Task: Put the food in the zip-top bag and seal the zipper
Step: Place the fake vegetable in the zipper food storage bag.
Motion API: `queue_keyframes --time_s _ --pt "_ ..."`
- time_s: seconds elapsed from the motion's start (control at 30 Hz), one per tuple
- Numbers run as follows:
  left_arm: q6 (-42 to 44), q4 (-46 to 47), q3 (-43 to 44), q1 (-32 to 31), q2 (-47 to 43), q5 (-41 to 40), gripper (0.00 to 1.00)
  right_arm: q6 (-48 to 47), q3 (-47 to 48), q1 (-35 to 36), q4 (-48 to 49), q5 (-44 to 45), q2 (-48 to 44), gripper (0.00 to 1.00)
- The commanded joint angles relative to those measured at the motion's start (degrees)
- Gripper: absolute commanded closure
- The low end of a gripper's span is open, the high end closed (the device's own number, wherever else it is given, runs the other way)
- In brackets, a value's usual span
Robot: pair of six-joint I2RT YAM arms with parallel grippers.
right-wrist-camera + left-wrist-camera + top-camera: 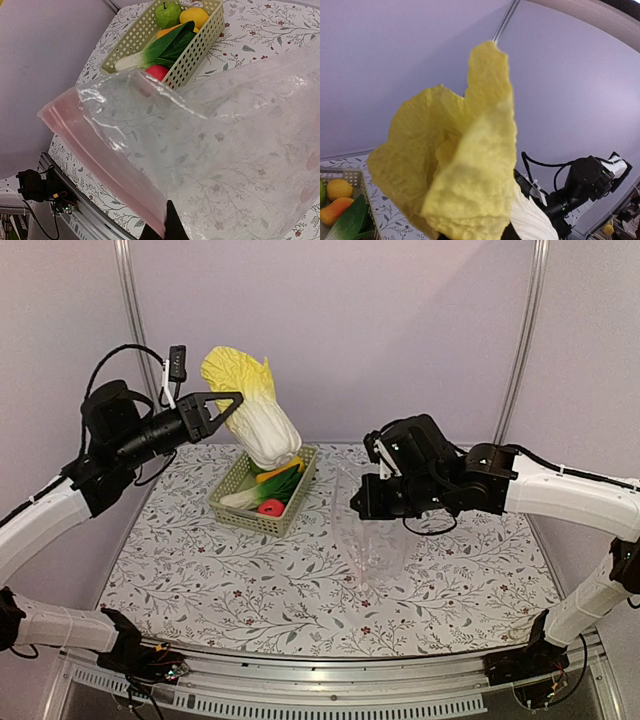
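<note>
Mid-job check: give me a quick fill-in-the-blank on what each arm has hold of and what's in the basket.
1. The left fingers hold the ___ in the air over the basket.
2. The right fingers pinch the mouth edge of the clear ___.
3. The apple lying in the basket is ___.
Missing words: cabbage; bag; green.
</note>
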Motion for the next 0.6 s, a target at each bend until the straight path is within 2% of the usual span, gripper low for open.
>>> queue_keyframes --time_s 0.0,0.27,0.57 --pt "11.78 3.80 -1.68 -9.87 -3.20 3.90 1.00 0.83 3.37 -0.82 1.68 -4.98 -0.98 1.00" --pt "17.83 6.91 -2.48 -21.74 -2.90 1.22 1.00 3.11 3.83 -1.00 3.37 -11.21 -2.36 1.00" --pt "29.71 13.12 -7.79 -31.02 -2.16 -13.75 1.00 5.39 3.99 -1.05 5.08 -16.57 -5.33 1.00"
